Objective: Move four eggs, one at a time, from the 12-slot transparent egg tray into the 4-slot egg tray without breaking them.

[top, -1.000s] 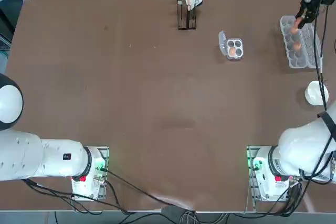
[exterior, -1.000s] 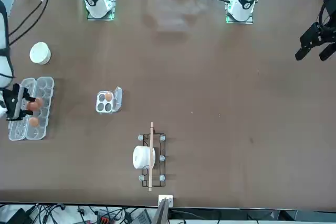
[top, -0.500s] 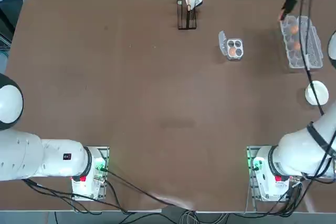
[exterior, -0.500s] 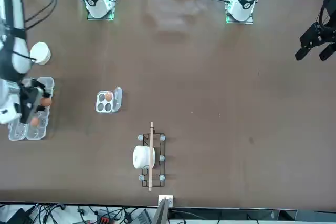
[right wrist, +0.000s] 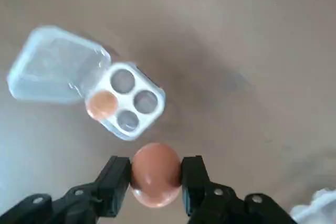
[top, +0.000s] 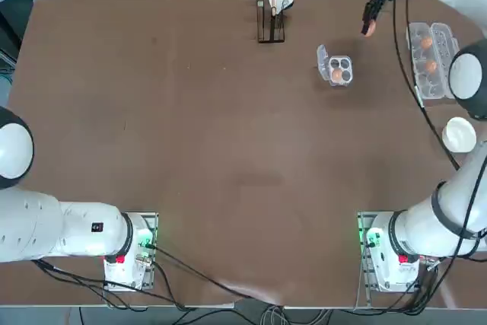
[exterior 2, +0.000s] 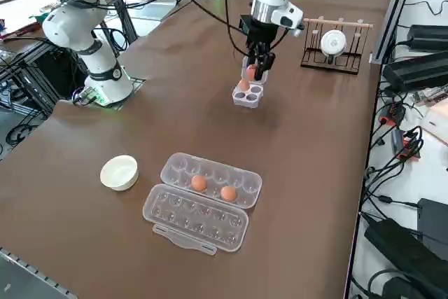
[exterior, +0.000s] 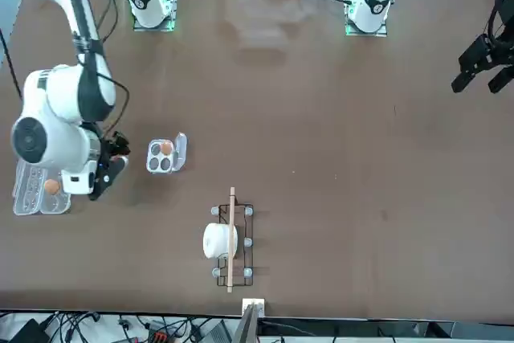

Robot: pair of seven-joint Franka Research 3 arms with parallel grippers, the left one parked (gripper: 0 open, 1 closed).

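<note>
Brown table, right hand gripping egg beside 4-slot tray

The robot's white right arm reaches far forward across the table, its wrist turned so the black two-finger right gripper points straight down above the tabletop. The two fingers are clamped on either side of a smooth orange-brown egg
</note>
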